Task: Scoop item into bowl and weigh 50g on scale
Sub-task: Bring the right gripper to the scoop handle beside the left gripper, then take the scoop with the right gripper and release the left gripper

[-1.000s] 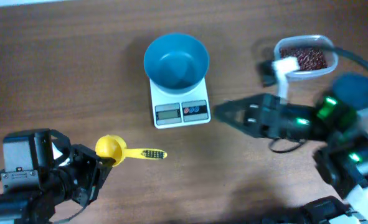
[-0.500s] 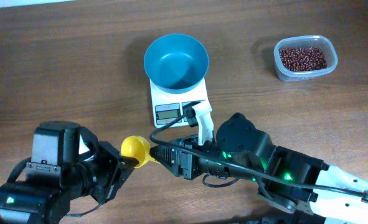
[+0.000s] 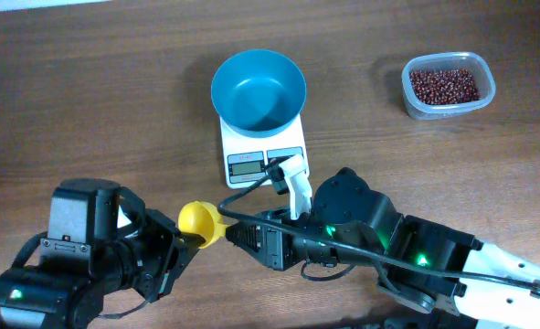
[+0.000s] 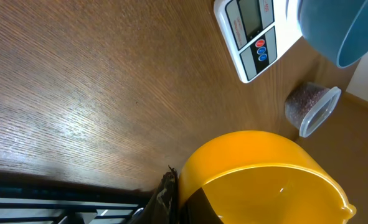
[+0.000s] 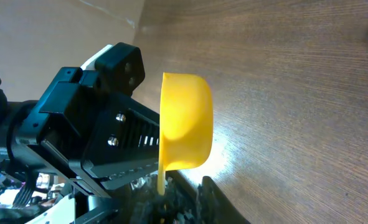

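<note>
Surface (image 3: pixel 87 82): one, brown wood grain, carrying everything.

Arms: two. The left arm (image 3: pixel 78 247) sat at the near left corner. The right arm (image 3: pixel 416 251) came in from the near right corner and reached across toward the left one.

Bowl (image 3: pixel 259 89): one, round, deep blue. It stood on the scale toward the middle of the far edge.

Scale (image 3: pixel 263 163): one, white and square, with its display and buttons facing the near edge.

Tub (image 3: pixel 449 111): one, clear plastic, at the far right corner, well apart from the scale.

Left tool (image 3: pixel 180 239): fully closed, gripping the scoop at the cup end.

Right tool (image 3: pixel 238 236): jaws drawn in narrow on either side of the scoop's handle. Whether the pads actually pressed the handle, I could not tell.

Scoop (image 3: pixel 199 222): one, yellow, held between the two tools above the near edge, left of the middle. In the right wrist view the cup (image 5: pixel 185 121) sat above its thin handle.

Beans (image 3: pixel 445 84): too many to count, small and dark red-brown. All those seen lay heaped in the tub.
</note>
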Controlling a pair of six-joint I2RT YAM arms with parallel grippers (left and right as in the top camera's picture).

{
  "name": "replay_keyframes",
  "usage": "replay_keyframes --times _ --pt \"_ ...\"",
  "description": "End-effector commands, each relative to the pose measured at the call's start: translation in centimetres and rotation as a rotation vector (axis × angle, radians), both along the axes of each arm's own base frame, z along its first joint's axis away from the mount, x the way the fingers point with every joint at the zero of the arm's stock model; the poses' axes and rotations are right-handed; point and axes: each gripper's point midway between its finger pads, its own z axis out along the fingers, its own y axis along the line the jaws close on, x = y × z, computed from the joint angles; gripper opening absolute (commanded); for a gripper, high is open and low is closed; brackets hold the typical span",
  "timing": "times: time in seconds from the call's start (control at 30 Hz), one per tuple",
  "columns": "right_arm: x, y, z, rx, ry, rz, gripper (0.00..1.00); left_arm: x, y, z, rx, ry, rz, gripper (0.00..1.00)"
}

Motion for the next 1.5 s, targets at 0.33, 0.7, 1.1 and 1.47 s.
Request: replay_keyframes --times 0.33,0.7,1.1,1.47 --pt "-0.4 0.4 0.4 0.007 -0.005 0.03 0.17 -0.5 0.0 -0.2 0.028 -0.016 -0.057 0.02" --pt "-1.3 0.5 0.6 0.017 -0.011 0.106 0.04 0.1 0.0 0.3 0.044 -0.076 -0.095 0.6" --pt "-1.7 -11.7 4.5 0.005 -0.073 -0.182 0.04 1.1 -0.2 5.2 0.18 -0.401 -0.408 0.81" --pt "-4.0 -19.9 8.3 -0.144 -0.125 -0.454 0.04 -0.3 1.8 3.2 0.331 -0.369 -0.512 1.0"
